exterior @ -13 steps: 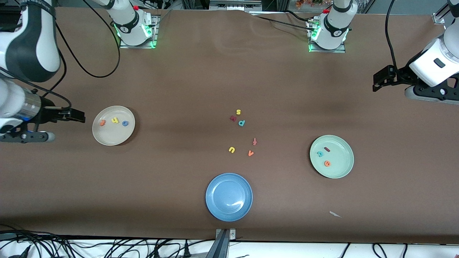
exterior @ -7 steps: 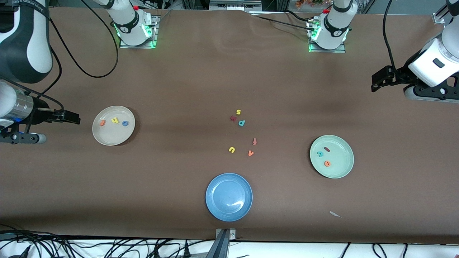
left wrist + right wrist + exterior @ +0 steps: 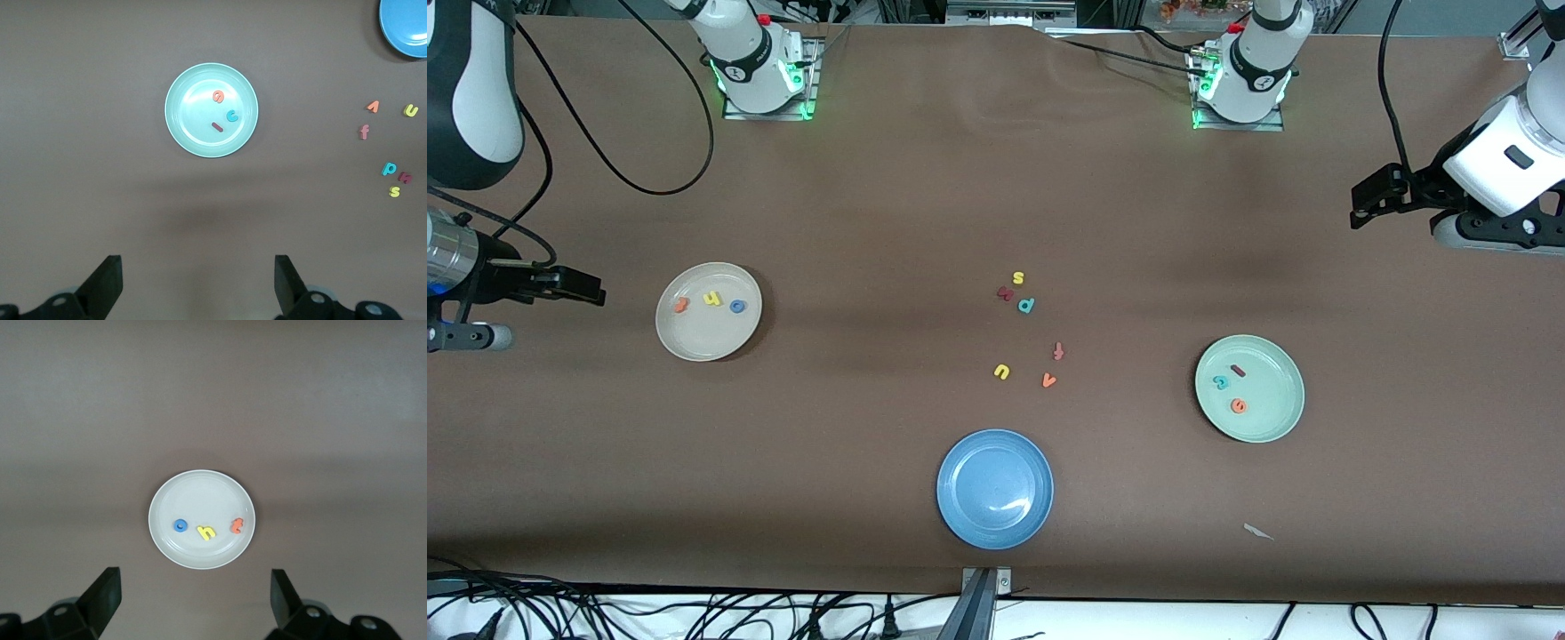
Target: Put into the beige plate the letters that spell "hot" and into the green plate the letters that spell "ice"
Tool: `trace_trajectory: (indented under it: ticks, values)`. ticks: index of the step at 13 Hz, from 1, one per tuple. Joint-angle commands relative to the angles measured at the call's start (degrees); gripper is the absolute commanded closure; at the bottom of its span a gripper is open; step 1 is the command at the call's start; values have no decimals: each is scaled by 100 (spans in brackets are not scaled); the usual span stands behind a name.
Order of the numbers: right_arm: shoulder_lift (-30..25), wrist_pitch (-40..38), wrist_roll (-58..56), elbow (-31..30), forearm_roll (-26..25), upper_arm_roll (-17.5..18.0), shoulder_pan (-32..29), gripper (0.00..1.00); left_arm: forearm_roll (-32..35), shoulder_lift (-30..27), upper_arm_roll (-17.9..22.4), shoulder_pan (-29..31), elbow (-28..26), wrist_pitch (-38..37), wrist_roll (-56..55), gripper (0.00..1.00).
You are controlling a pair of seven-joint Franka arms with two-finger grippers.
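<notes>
Even, fairly bright overhead light w/ soft broad shadow bands across the brown table, small white glare on the blue plate, green glow at both arm bases, wrist views dimmer, slightly soft.

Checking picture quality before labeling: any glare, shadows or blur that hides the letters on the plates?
Front view: a small glare streak on the blue plate, soft shadow bands across the table, letters tiny but readable. Left wrist view: green plate evenly lit, letters sharp. Right wrist view: beige plate clear, faint shadow beside it.
</notes>
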Motion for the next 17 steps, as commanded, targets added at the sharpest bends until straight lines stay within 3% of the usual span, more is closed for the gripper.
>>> trace_trajectory:
  ticks: [1,3,14,17]
  values:
    - [-138,-64,261,-42,-108,334,-266,1,-26,-36,16,-7,55,-53,-15,0]
    - [-155,-64,261,-121,-108,554,-433,1,-26,-45,-1,-7,55,-62,-15,0]
    - [-286,41,279,-279,-222,669,-478,0,-44,-62,17,72,81,-97,196,0]
    - [-305,24,297,-262,-240,887,-679,0,-26,-132,-1,63,81,-237,196,0]
